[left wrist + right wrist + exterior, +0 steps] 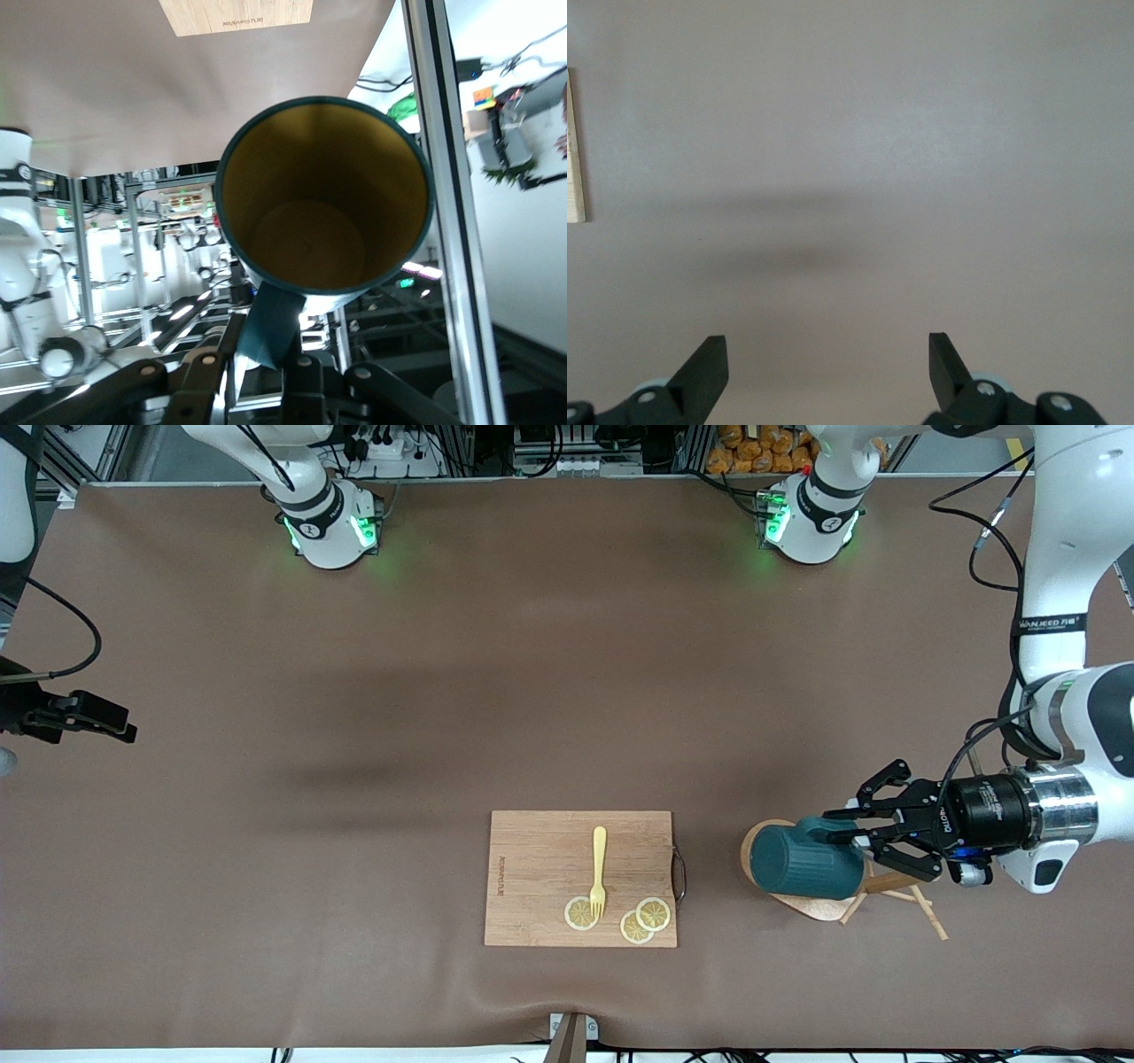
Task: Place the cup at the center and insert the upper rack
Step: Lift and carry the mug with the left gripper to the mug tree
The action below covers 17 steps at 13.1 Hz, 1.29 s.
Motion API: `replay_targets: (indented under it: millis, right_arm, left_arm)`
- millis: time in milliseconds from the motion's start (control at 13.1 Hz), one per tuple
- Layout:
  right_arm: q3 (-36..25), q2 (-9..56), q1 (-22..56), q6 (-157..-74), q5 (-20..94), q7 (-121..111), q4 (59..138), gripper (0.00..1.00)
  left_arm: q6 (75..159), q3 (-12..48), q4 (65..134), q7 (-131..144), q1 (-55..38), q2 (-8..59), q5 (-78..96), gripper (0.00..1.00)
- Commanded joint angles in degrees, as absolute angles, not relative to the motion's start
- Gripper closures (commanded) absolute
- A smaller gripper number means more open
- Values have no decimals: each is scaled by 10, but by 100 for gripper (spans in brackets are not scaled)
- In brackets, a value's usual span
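The dark teal cup lies on its side in the air, its tan-yellow inside facing the left wrist camera. My left gripper is shut on the cup's handle, seen in the left wrist view. The light wooden upper rack stands upright on the table under the cup, near the left arm's end. Its oval base and a few thin pegs show; the post is partly hidden. My right gripper hangs open and empty over bare table at the right arm's end, also in the right wrist view.
A rectangular wooden cutting board lies near the table's middle, close to the front camera. It carries a yellow fork and lemon slices. Its edge shows in the left wrist view and the right wrist view. Brown mat covers the table.
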<state>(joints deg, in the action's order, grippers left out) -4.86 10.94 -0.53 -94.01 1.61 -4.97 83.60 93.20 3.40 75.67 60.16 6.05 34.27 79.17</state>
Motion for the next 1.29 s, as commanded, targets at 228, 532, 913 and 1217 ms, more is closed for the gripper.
replay_targets:
  millis: [228,532,913,1217]
  right_arm:
    - [-49,110,-3,-940,12,-41,831,0]
    - [-49,110,-2,-943,12,-40,831,0]
    - [-48,110,5,-943,16,-36,829,0]
    - [-48,110,4,-942,15,-36,817,0]
  left_arm:
    - [849,43,767,494,100,344,755,100]
    - [821,43,793,419,123,353,737,100]
    - [819,42,791,353,129,376,726,100]
    - [819,41,790,319,140,388,701,100]
